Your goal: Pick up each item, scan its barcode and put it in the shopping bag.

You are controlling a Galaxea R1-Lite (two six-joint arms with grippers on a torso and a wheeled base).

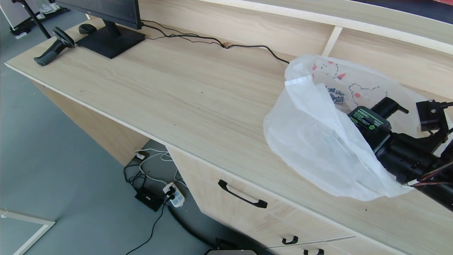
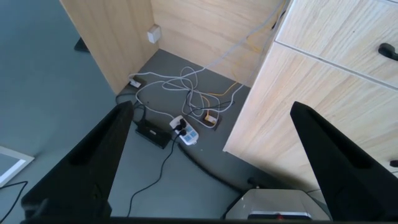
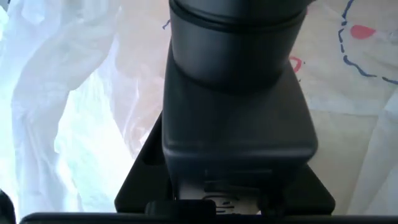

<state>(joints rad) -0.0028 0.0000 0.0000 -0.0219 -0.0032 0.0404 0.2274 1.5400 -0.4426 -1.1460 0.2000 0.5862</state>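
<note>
The white plastic shopping bag lies on the right of the wooden counter, its mouth facing right. My right gripper is inside the bag's mouth, shut on a black bottle with a green label and a dark cap. Up close, the black bottle sits between the fingers of the right gripper, with the bag's printed plastic around it. My left gripper hangs open just above counter height, with nothing between its fingers. A black handheld barcode scanner lies at the counter's far left corner.
A monitor on a black stand and a mouse stand at the back left, with a black cable trailing along the rear wall. Drawers with black handles front the counter. Cables and a power strip lie on the floor.
</note>
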